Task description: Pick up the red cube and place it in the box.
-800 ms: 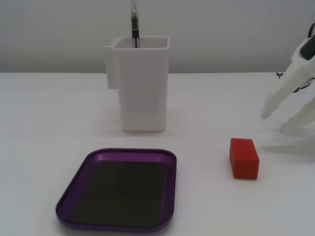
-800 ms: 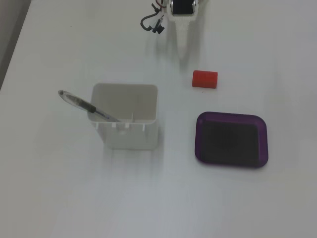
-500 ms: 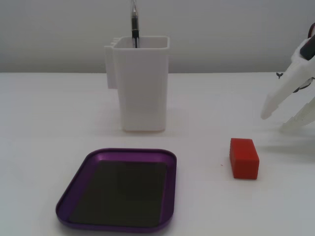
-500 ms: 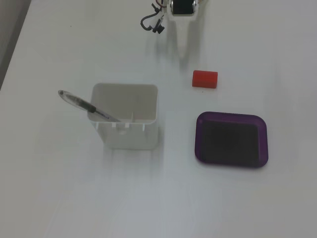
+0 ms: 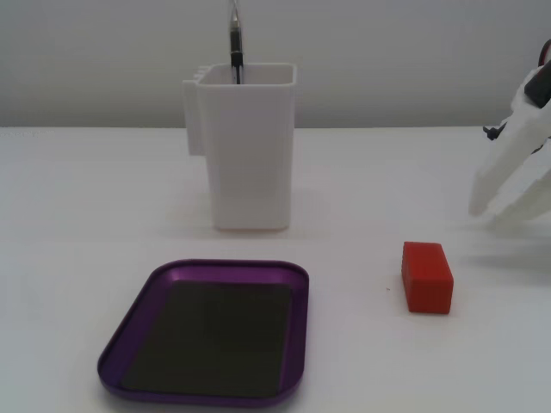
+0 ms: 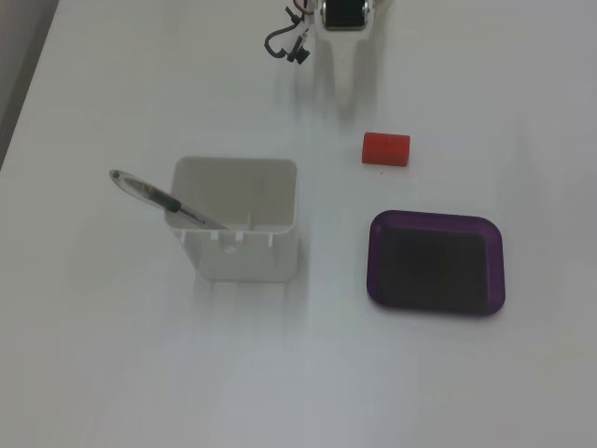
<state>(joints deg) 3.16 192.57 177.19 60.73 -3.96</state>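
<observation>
Nothing is done yet — the red cube point(image 5: 426, 276) lies on the bench point(image 5: 86, 189) just beside the empty box point(image 5: 207, 331), untouched, while the gripper point(image 5: 508, 194) hangs near the cube, jaws nearly shut — pickup and placement remain.
</observation>
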